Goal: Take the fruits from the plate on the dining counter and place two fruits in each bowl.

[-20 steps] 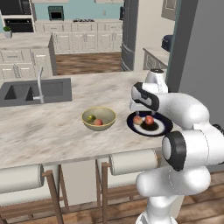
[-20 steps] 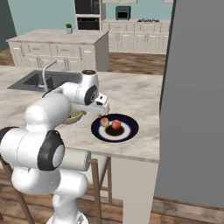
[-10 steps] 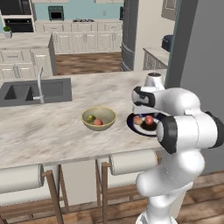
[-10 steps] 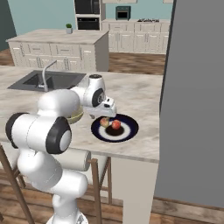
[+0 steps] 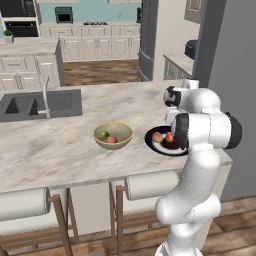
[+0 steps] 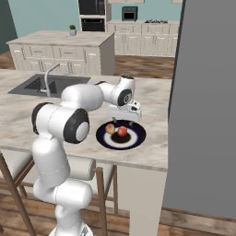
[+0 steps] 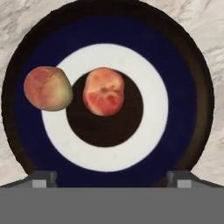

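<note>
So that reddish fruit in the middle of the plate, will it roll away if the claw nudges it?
Probably a little: the fruit looks round and lies loose on the flat plate. It seems firm, not squashy. The open gripper hangs above it, so a squeeze from both sides should steady it.

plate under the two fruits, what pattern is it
Round plate: dark navy, white ring, dark centre; clearest in the hand view.

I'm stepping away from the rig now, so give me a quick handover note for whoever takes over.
Gripper: open, empty, above the plate.
Plate on the dining counter holds two reddish fruits.
Tan bowl beside the plate holds a green fruit and a reddish one.
Done: that bowl has its two.
Left: move both plate fruits to the second bowl.
</note>
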